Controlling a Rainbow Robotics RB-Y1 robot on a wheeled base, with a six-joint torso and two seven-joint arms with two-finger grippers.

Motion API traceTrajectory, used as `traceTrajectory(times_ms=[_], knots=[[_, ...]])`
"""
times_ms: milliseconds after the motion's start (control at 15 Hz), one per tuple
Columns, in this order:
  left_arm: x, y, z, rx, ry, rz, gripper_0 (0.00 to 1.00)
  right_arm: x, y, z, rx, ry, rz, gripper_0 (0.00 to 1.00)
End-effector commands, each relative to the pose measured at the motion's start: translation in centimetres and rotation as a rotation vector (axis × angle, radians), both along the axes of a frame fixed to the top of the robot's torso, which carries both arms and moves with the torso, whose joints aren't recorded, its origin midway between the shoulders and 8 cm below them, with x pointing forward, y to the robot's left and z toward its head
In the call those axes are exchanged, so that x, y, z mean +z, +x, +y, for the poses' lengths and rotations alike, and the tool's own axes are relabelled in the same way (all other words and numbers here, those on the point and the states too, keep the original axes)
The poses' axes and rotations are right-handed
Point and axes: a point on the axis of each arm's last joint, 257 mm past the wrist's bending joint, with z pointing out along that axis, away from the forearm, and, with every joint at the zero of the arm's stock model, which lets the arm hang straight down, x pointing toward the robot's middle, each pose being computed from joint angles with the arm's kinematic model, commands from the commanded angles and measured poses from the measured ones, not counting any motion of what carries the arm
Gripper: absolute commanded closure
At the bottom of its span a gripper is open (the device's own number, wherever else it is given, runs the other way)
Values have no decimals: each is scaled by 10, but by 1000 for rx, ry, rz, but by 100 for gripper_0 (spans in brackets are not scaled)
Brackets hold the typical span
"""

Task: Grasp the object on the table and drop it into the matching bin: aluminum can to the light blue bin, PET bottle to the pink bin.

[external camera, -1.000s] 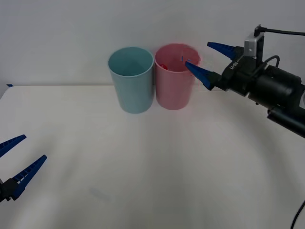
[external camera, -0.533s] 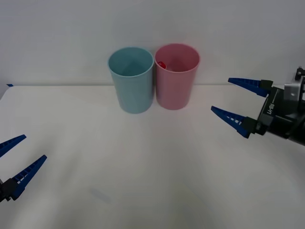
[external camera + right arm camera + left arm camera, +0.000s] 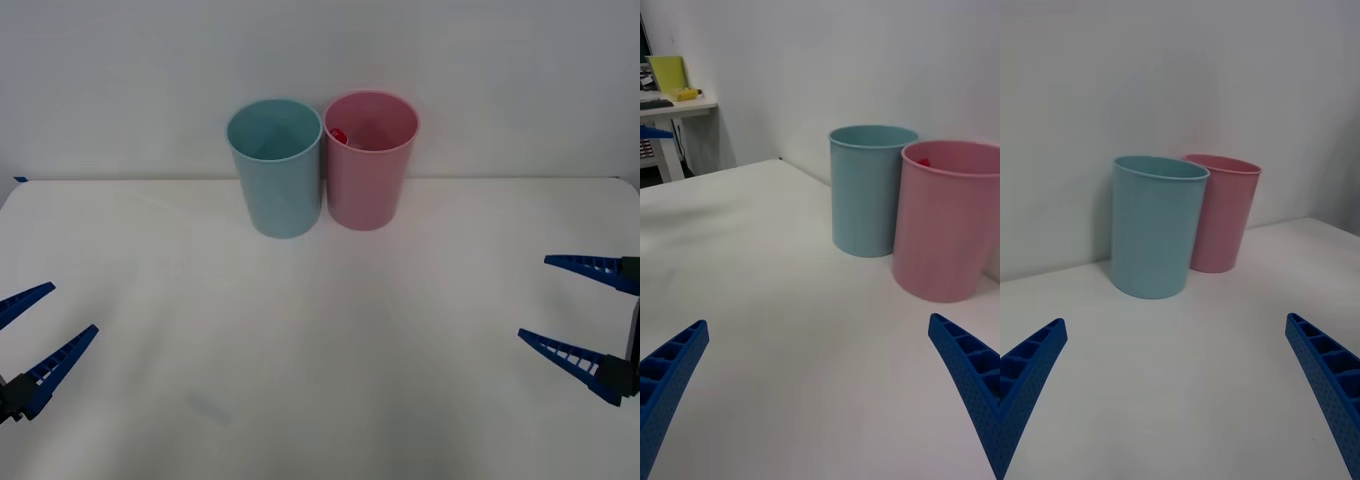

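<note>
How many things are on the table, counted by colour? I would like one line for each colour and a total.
Light blue: 1, the light blue bin
Pink: 1, the pink bin
Red: 1, the PET bottle, of which a red cap shows inside the pink bin
Total: 3

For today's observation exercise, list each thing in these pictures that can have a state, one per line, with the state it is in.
Pink bin: upright, touching the blue bin, holds the bottle.
Bottle: inside the pink bin, red cap showing just under the rim.
Light blue bin: upright, nothing seen inside.
Left gripper: open, raised above the table's near left edge.
Right gripper: open, holding nothing, raised above the table's near right edge.
</note>
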Motion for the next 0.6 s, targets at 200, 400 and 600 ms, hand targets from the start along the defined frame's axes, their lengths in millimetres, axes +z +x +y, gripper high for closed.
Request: traceTrajectory(times_ms=[200,400,600], knots=[[0,0,0,0,0,0,0,-30,-37,-30,-79,4,74,0],[0,0,0,0,0,0,0,-47,-50,-48,-150,43,113,0],[0,0,0,0,0,0,0,-59,-54,-55,-169,69,141,0]])
